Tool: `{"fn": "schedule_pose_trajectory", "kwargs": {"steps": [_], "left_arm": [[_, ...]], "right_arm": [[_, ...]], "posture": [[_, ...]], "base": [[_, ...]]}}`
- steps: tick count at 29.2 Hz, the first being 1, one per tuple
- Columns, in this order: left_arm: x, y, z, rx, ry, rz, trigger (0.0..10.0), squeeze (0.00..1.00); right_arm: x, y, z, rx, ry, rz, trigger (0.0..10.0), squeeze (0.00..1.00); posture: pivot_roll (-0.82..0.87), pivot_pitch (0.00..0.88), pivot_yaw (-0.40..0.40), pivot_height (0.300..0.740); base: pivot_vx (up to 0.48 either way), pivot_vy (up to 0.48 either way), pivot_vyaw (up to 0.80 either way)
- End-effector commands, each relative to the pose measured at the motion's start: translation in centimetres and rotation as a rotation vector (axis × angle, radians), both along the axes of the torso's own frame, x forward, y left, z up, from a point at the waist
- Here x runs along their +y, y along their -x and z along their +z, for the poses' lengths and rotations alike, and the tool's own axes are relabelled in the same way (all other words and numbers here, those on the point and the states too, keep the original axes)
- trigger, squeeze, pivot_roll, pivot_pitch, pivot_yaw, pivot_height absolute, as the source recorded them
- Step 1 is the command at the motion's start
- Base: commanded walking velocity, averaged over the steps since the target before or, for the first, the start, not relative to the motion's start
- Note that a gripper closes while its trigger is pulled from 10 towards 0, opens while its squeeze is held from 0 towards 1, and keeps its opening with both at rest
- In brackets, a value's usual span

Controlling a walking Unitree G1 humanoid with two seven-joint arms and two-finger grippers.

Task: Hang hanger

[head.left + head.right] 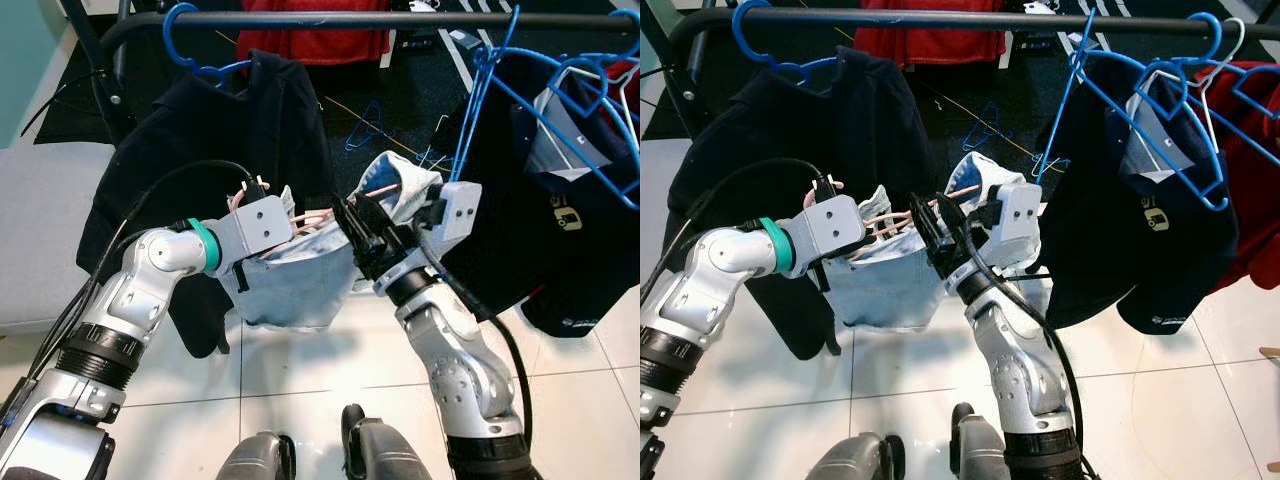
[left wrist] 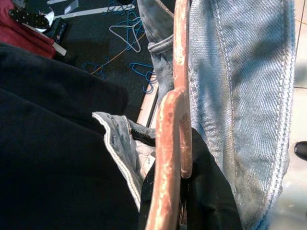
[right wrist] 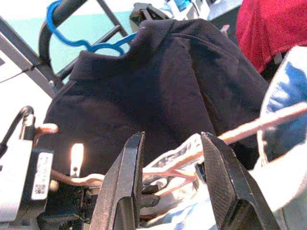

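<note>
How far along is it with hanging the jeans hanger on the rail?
Done: the light denim jeans are draped on the pink hanger. In hand: only the left gripper holds that hanger below the black rail, between two hung dark garments. Left: lifting its hook onto the rail.

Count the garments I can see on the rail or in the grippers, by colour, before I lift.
Dark navy tops on the rail: 2 (left one, right one)
Red garments on the rail: 1
Light blue denim on the pink hanger, between both grippers: 1
Total: 4
</note>
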State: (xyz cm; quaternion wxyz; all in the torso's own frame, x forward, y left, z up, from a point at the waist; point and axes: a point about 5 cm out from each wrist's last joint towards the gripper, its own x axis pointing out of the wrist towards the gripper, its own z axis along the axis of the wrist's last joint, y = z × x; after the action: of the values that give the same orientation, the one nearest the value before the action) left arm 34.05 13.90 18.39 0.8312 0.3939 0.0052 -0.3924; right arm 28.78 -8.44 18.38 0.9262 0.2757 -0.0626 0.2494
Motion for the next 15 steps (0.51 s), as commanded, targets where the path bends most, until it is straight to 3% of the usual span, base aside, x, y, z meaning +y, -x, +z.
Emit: {"fn": "schedule_pose_trajectory", "kwargs": {"steps": [1, 15], "left_arm": [[-0.4, 0.2, 0.7, -0.044, 0.007, -0.020, 10.0, 0.00], [-0.9, 0.4, 0.8, -0.065, 0.038, -0.019, 10.0, 0.00]], "right_arm": [[0.7, 0.0, -0.4, 0.069, -0.101, 0.013, 10.0, 0.00], [0.3, -0.7, -2.0, 0.236, -0.233, 0.048, 10.0, 0.00]], "posture": [[-0.05, 0.143, 0.072, 0.740], [-0.05, 0.139, 0.035, 0.740]], "base": [[0.000, 0.000, 0.00], [0.000, 0.000, 0.00]]}}
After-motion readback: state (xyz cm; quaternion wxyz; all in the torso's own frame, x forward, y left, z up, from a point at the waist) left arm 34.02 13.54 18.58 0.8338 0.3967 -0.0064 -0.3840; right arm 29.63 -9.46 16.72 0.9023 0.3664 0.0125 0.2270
